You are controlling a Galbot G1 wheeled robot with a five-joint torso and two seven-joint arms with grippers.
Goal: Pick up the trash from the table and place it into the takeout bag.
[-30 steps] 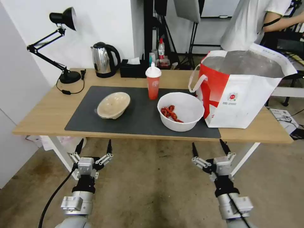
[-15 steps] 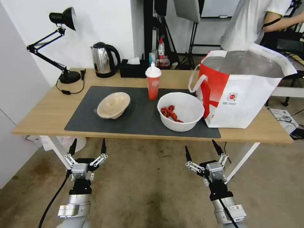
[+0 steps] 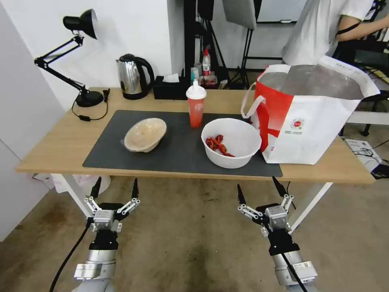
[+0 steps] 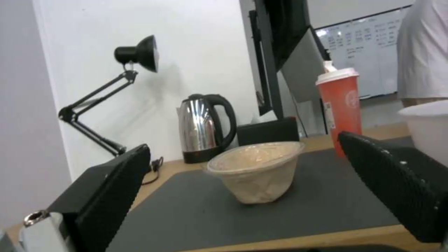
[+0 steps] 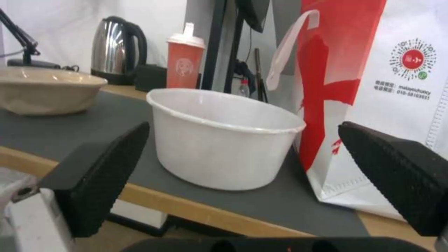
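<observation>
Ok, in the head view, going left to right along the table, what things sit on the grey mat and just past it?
Beige shallow bowl → red cup with white lid → large white plastic bowl holding red scraps → takeout bag, standing at the mat's right end.

On the table's (image 3: 60,150) dark grey mat, the white plastic bowl (image 3: 231,142) holding red scraps sits at 9 o'clock of the upright, open takeout bag (image 3: 308,117), the red lidded cup (image 3: 196,104) at the bowl's 11 o'clock, the tilted beige bowl (image 3: 145,134) at its 9 o'clock.
</observation>
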